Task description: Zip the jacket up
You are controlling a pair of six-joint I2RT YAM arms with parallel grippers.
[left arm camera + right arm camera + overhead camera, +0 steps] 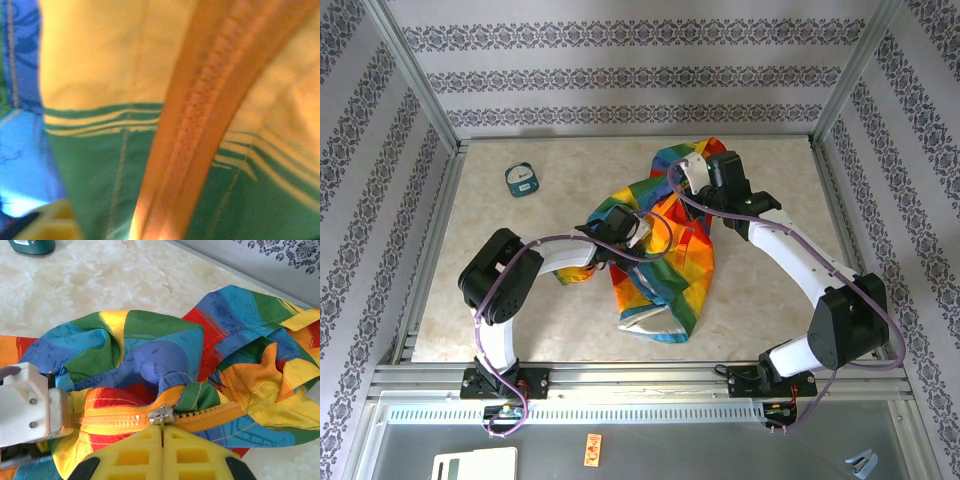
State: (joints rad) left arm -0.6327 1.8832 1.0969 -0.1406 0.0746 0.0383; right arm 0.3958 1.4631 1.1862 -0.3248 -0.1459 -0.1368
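- On the middle of the table [770, 290], seen from the top camera, the jacket [665, 270] lies crumpled. Its long side runs from the near edge up toward the far right. Both arms reach over it. The left claw [628, 228] is at its middle and the right claw [692, 172] at its far end, so the two stand apart along one slanting line.
- At the left wrist, the zipper [200, 125] crosses the view on a slant from bottom left to top right, with yellow and green cloth on both sides. Its teeth look meshed here, though the picture is blurred. No finger shows plainly, so it cannot be told whether the left claw is clamped on anything.
- At the right wrist, the right claw [162, 437] is clenched on the zipper pull [162, 415], with the metal tab pinched upright between the yellow fingers [135, 455]. The zipper runs straight across from side to side. The left claw's white body sits over it at the left edge, apart from the pull. The coming move likely turns on that line. The right claw would hold the pull still while the left claw moves. A tug off that line could bunch the cloth.
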